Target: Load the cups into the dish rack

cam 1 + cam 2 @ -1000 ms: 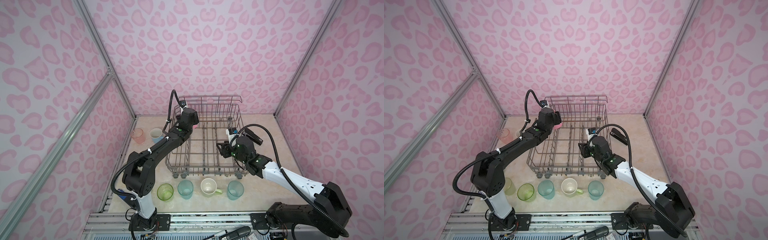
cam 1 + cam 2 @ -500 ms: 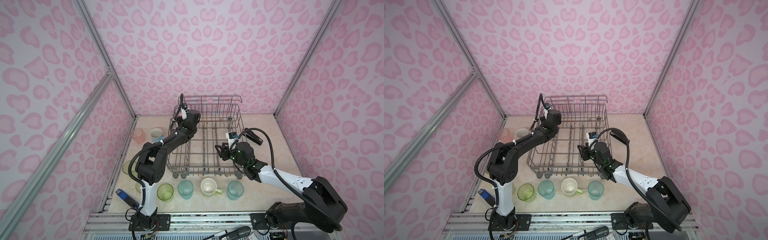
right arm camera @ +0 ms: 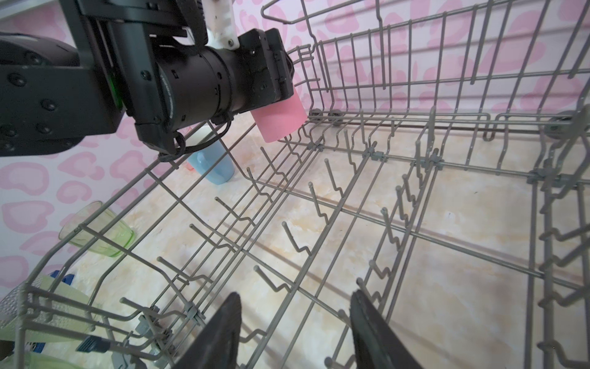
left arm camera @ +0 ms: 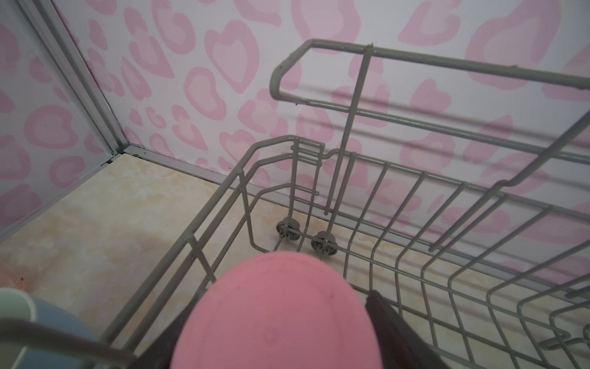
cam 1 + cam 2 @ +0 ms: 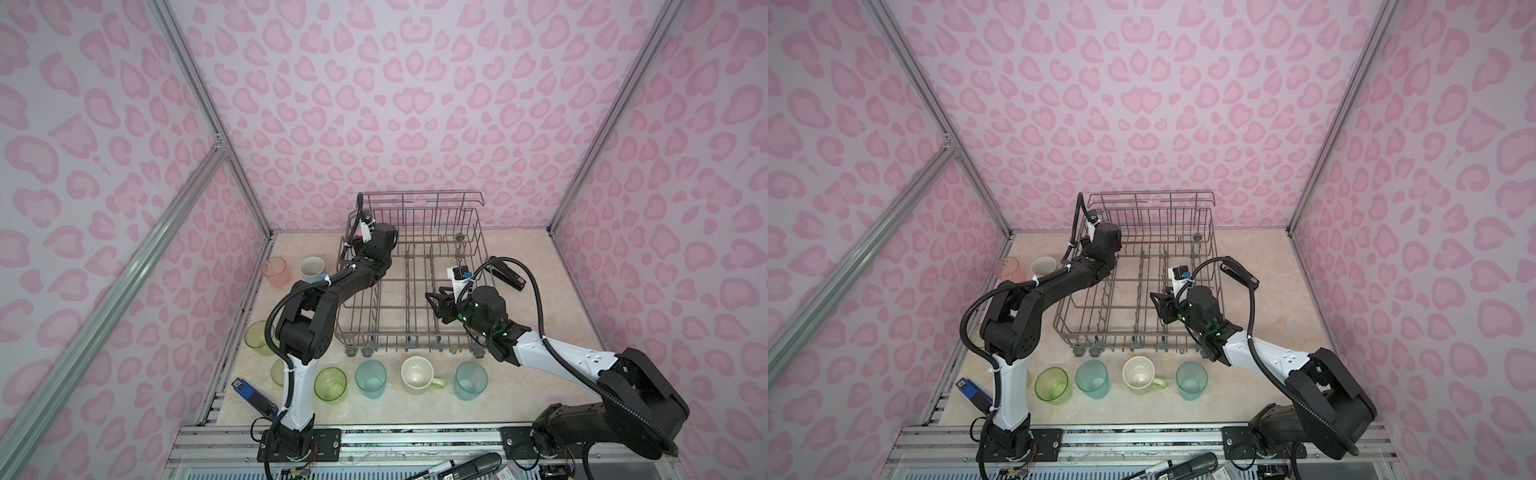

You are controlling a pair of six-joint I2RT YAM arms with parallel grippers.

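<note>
Compared with a second earlier, the left arm is folded tighter. Its elbow now stands close above its base at the lower left of both top views. The left gripper point(image 4: 281, 332) still sits over the upper-left corner of the dish rack point(image 5: 409, 334). It is clamped on the pink cup point(image 3: 281, 119), which hangs tilted, closed end up and mouth down, just above the corner tines. I cannot tell whether it touches them.

The right gripper point(image 3: 297, 334) is slightly further left and lower in the top views than before, over the rack's right-hand rows. Its jaws stand apart as before, with nothing between them.

Nothing on the desk point(image 5: 561, 291) differs. The green tumbler point(image 5: 330, 384), teal tumbler point(image 5: 370, 379), light-green mug point(image 5: 417, 375) and second teal tumbler point(image 5: 471, 380) line the rack's lower edge. The salmon tumbler point(image 5: 276, 272) and light-blue mug point(image 5: 312, 270) stand to its left.

The rack holds no seated cup yet, so this looks like the first placement, at the point of lowering and letting go. The tilt may need correcting so the cup settles between tines and does not tip. The free right gripper seems best placed to fetch from the front row.
</note>
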